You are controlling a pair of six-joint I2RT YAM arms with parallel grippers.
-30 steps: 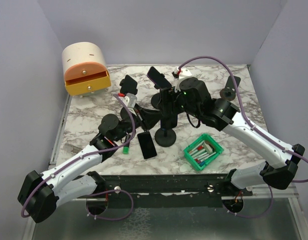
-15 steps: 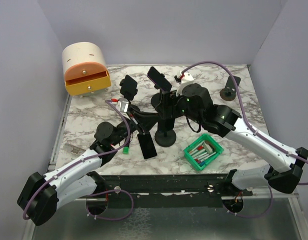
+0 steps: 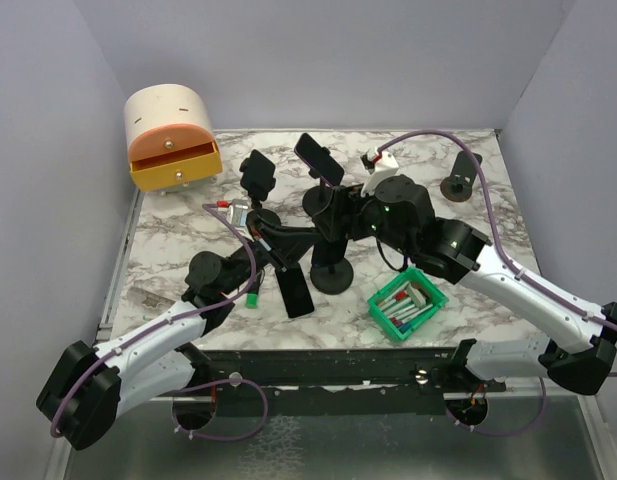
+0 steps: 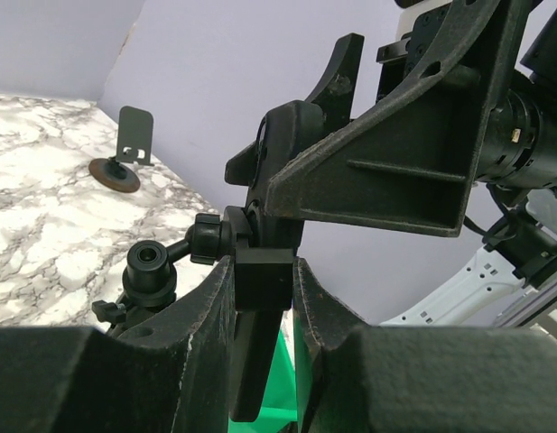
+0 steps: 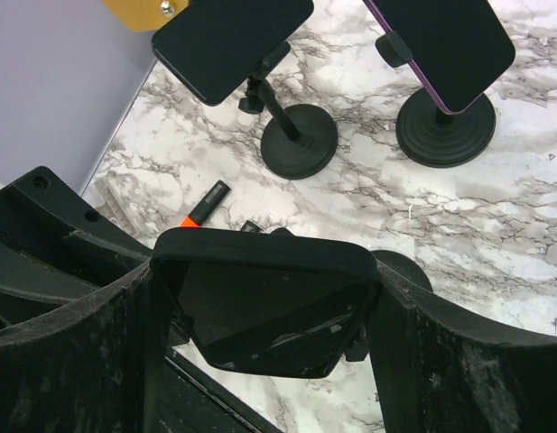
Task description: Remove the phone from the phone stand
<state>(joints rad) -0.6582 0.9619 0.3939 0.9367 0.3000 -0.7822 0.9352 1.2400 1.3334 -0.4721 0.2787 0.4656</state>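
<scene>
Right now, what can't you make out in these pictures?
Top view: the right hand covers the phone and the cradle of the stand.
Right wrist view: the phone hides its cradle, so whether it is clipped in cannot be told.
Left wrist view: the left hand, shut on the stand, hides its lower part.
Top view: the contents of the green bin are too small to name.

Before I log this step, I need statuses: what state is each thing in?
Left gripper, shut on phone stand.
Right gripper, shut on phone.
Phone, gripped across its width.
Drawer, open.
Spare phone, lying flat on table.
Purple phone, mounted on rear stand.
</scene>
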